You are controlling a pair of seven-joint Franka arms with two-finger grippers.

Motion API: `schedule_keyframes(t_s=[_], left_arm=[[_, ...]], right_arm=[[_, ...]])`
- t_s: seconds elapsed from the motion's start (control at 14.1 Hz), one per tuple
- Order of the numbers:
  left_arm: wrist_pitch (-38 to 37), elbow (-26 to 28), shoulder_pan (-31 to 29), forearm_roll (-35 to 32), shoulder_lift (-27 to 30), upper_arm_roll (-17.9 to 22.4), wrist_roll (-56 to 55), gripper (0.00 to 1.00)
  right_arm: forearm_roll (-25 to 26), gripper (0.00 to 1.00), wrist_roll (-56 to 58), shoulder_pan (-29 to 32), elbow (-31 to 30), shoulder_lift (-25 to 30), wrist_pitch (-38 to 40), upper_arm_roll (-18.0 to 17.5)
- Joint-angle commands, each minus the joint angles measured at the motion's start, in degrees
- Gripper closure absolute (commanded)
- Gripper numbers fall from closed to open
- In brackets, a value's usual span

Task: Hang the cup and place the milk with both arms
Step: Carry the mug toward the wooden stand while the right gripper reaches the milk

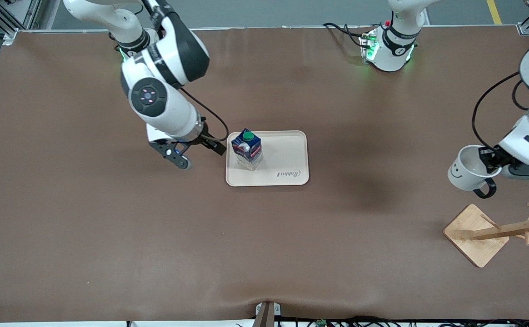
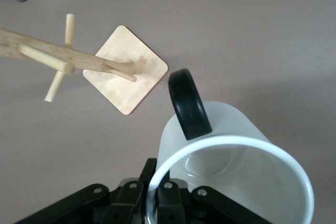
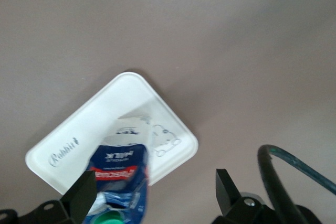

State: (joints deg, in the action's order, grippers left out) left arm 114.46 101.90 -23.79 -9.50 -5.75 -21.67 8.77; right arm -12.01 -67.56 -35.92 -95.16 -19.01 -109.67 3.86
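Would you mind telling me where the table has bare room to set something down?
The brown table is bare between the cream tray and the wooden peg rack. It is crowded where the dark-blue milk carton stands on the tray beside the right gripper, and where the left gripper holds the white mug above the rack.

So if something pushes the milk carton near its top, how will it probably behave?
The milk carton stands upright on the tray, tall over a small base, so it would probably tip rather than slide. Its flat sides mean it likely would not roll. The right gripper is open beside it.
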Motion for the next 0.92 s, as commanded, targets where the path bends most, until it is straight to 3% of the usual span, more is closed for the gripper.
schedule_keyframes(t_s=[0.0,0.14,0.36,0.85], left_arm=[[-1.25,-3.28,-2.66,1.76,-0.93,-0.48,6.24,1.00],[-1.25,-4.34,-4.42,3.68,-2.16,-0.48,9.49,1.00],[-0.64,-5.22,-6.89,8.97,-3.39,-0.40,10.65,1.00],[-0.64,-13.04,-9.70,9.06,-10.94,-0.31,16.54,1.00]], right_arm=[[-1.52,0.00,-4.59,-0.56,1.81,-1.03,-1.60,0.36],[-5.90,0.00,-5.39,-1.17,2.00,-1.81,-1.86,0.19],[-8.19,0.00,-5.39,-2.58,2.96,-4.10,-3.52,0.19],[-7.15,0.00,-6.53,-7.14,2.35,-8.05,-6.61,0.45]])
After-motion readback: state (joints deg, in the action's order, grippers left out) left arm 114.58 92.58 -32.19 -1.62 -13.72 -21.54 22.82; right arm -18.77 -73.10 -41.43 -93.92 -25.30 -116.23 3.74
